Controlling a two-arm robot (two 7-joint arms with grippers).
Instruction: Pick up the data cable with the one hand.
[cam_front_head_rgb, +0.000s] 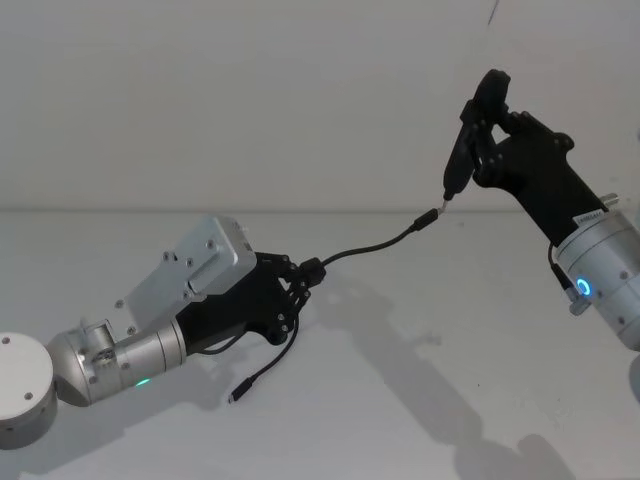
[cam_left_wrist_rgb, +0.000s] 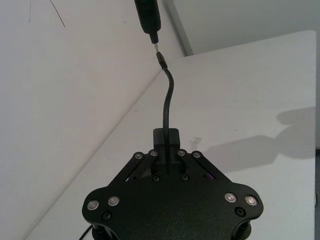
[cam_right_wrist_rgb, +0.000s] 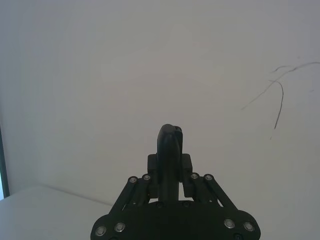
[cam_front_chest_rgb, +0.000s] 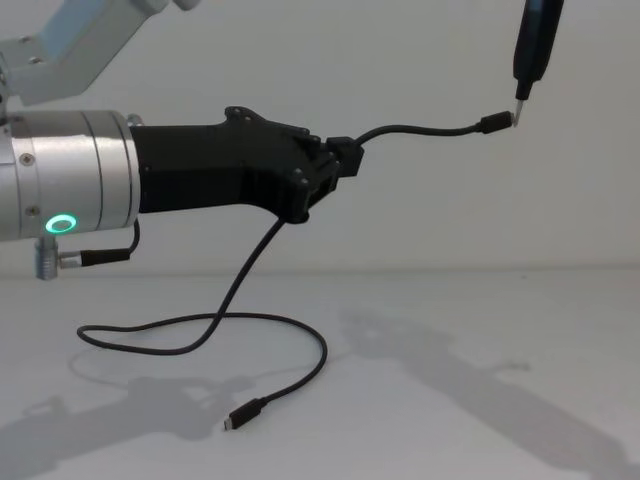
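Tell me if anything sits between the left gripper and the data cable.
Nothing visible does. The left gripper is already shut on the data cable near one plug; the rest hangs to the table. The stick-like tool in the right gripper meets the raised plug.

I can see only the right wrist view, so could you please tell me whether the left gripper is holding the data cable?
Observer: Yes. The left gripper is shut on the data cable and holds it in the air above the table.
Operator: Thank you. Where does the cable's upper end go?
Observer: It arches up to the metal tip of the slim tool that the right gripper holds. The two seem to touch, or nearly so.
Operator: And the other end, please?
Observer: It hangs down, loops over the table, and its plug lies flat on the tabletop.
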